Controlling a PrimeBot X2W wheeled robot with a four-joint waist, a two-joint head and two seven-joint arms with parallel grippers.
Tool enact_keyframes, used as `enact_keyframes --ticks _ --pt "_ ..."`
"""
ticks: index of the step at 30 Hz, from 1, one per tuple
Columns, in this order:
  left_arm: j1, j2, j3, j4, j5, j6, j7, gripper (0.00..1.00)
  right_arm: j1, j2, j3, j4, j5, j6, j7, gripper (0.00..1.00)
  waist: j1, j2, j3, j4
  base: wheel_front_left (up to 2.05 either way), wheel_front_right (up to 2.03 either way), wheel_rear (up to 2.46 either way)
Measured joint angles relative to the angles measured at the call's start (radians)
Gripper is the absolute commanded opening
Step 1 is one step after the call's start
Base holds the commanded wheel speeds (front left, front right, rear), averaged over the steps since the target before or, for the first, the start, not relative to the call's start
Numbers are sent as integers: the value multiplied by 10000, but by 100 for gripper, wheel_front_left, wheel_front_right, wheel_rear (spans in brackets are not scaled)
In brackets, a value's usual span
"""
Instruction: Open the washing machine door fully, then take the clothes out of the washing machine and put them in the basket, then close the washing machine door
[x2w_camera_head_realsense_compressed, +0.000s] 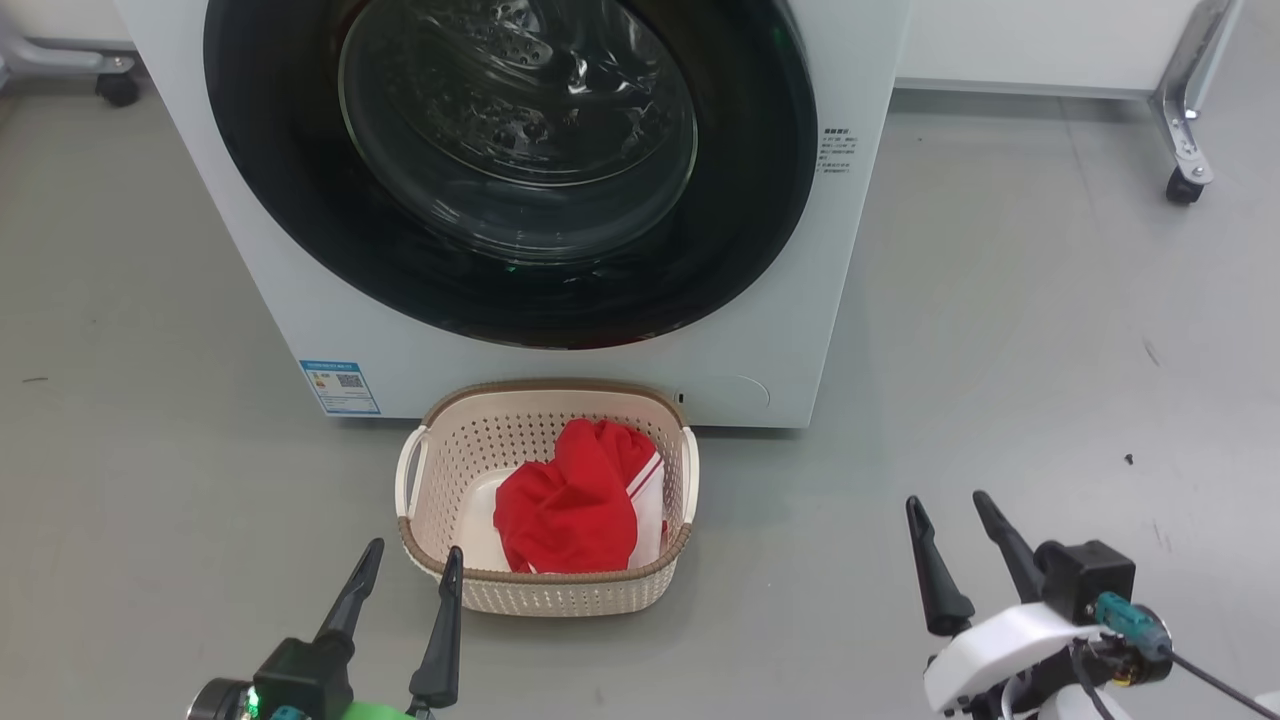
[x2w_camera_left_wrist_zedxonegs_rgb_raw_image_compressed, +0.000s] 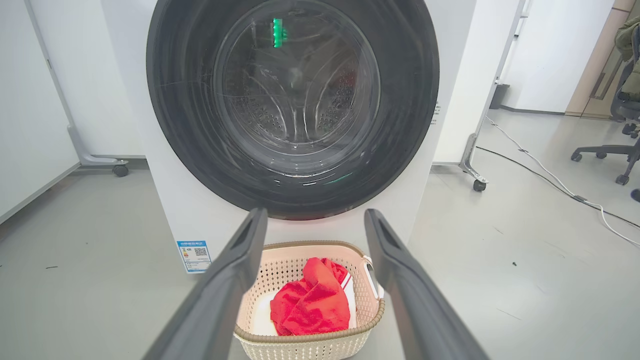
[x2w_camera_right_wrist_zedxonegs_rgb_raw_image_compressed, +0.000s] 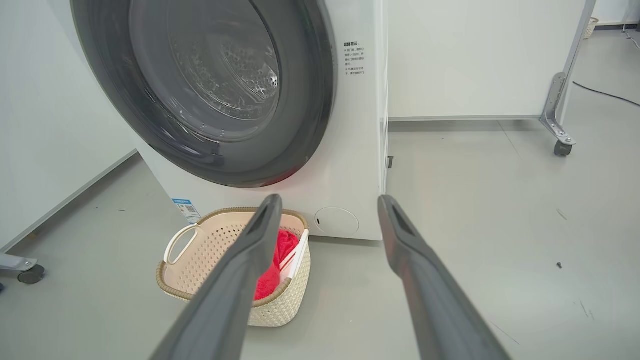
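All three steps appear finished. The left gripper (x2w_camera_head_realsense_compressed: 415, 548) is held spread and empty beside the basket (x2w_camera_head_realsense_compressed: 560, 595), where the red clothes (x2w_camera_head_realsense_compressed: 575, 505) are piled. The washing machine door (x2w_camera_head_realsense_compressed: 515, 150) is seen shut. The right gripper (x2w_camera_head_realsense_compressed: 946, 498) is likewise spread and empty.

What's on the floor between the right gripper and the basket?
Nothing. In the head view, the grey floor between the open right gripper and the basket is bare.
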Motion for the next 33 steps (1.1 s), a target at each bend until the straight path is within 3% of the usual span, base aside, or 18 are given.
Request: enact_keyframes --ticks 18,33 --pt "412 65 -40 -301 -2 4 161 100 1217 46 17 -1331 -100 -368 0 100 0 0 -186 -210 0 0 0" --pt "453 94 -88 -491 -2 15 295 100 1733 86 25 -1931 -125 -468 0 100 0 0 -184 -257 0 0 0"
